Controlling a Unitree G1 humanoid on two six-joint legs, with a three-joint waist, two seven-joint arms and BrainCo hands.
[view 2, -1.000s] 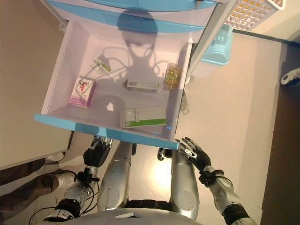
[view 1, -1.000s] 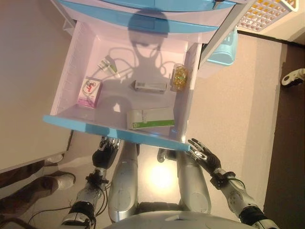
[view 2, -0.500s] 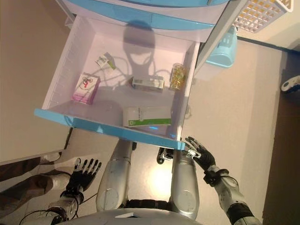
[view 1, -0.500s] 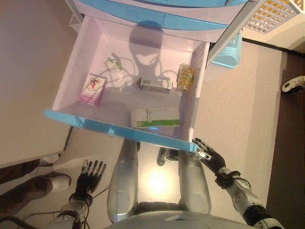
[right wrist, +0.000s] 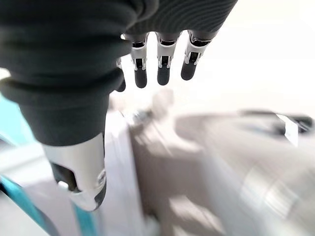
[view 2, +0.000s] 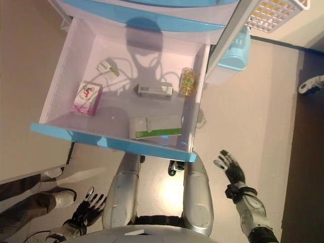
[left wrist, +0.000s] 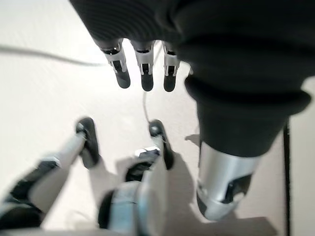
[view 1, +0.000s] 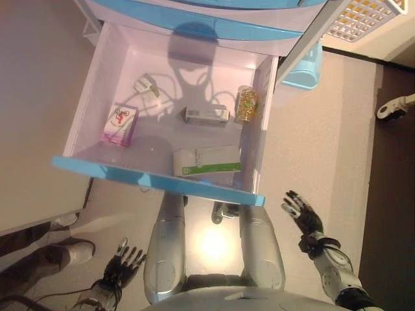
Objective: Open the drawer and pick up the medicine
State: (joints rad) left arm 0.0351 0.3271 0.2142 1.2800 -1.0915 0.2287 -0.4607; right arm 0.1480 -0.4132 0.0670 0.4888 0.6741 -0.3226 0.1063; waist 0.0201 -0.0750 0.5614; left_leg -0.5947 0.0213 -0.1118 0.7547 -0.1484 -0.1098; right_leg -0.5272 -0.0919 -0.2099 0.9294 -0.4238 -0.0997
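Observation:
The white drawer with a blue front (view 1: 155, 183) stands pulled out. Inside lie a green-and-white medicine box (view 1: 206, 161) near the front, a grey box (view 1: 206, 115), a bottle of yellow capsules (view 1: 246, 104) by the right wall, a pink box (view 1: 120, 124) at the left and a small sachet (view 1: 145, 85) at the back. My left hand (view 1: 122, 267) is open and empty, low below the drawer front. My right hand (view 1: 302, 214) is open and empty, right of the drawer's front corner. Both wrist views show straight fingers (left wrist: 141, 69) (right wrist: 163, 69) holding nothing.
More blue-fronted drawers (view 1: 214, 19) are stacked behind the open one. A light blue bin (view 1: 308, 65) and a white mesh basket (view 1: 363, 16) sit at the right. A person's shoe (view 1: 74, 249) shows at the lower left. A wheeled base (view 1: 392, 107) is at the far right.
My left hand has dropped from under the drawer front to low near the floor. My right hand has moved off the drawer's right front corner, outward to the right. The view has shifted slightly.

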